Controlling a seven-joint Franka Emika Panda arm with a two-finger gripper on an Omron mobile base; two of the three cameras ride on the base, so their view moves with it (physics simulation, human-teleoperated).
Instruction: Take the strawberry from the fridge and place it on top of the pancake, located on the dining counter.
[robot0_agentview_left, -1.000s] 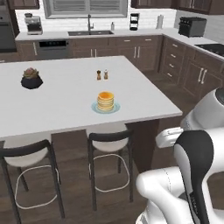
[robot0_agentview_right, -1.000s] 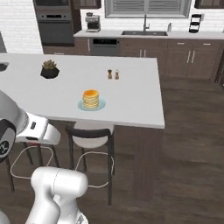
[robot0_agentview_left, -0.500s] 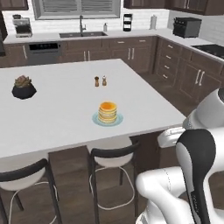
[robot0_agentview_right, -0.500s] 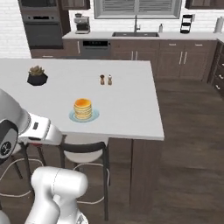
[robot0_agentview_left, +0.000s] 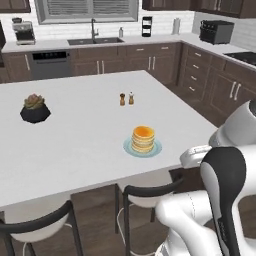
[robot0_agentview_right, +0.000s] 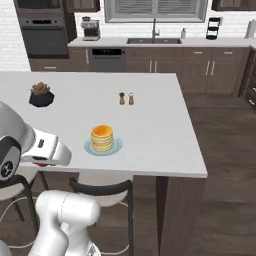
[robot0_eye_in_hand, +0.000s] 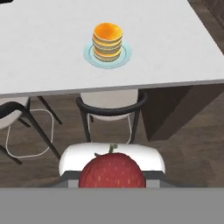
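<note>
The strawberry (robot0_eye_in_hand: 112, 170) is held clamped between the jaws of the gripper (robot0_eye_in_hand: 112, 175) — well apart from the pancake (robot0_eye_in_hand: 107, 39) on the dining counter (robot0_eye_in_hand: 48, 65).

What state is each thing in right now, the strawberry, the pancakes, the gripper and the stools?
strawberry: held in the gripper, not yet placed.
pancakes: stacked on their plate, nothing on top.
gripper: shut on the strawberry, short of the counter.
stools: tucked under the counter edge.

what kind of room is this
A home kitchen, rendered: a sink under a window, a wall oven, and a big white island with stools tucked under it.
</note>
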